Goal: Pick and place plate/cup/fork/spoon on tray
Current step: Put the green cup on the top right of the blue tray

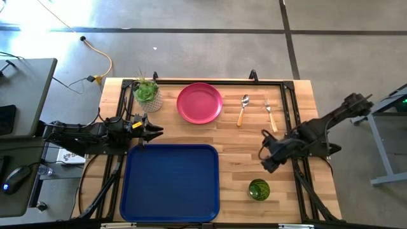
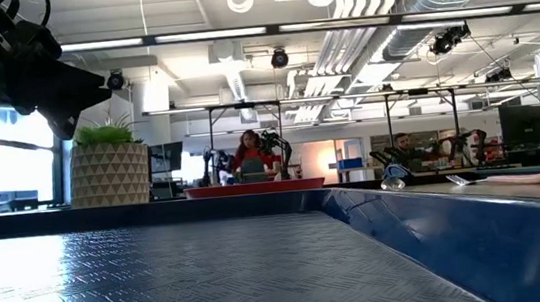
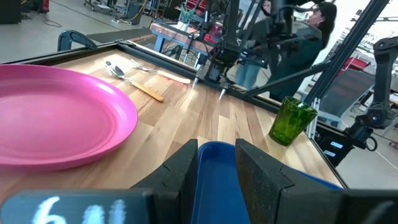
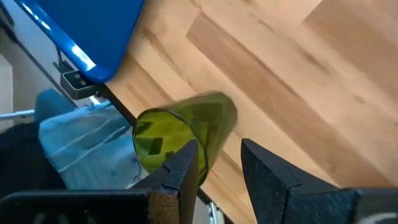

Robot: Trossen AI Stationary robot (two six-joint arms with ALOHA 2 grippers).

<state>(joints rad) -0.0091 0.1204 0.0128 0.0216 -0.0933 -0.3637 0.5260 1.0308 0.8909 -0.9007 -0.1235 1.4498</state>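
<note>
cup (image 1: 259, 189) stands near right end effector (image 1: 264, 158) — apart, ungrasped.

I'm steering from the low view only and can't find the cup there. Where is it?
Observer: The cup stands upright on the table, right of the tray, near the edge opposite the plate.
Operator: Which hand is closer to it?
Observer: The right hand. It hovers close to the cup on the side toward the fork, open, not touching it.
Operator: And the left hand?
Observer: The left hand waits open between the plant and the tray's corner.
</note>
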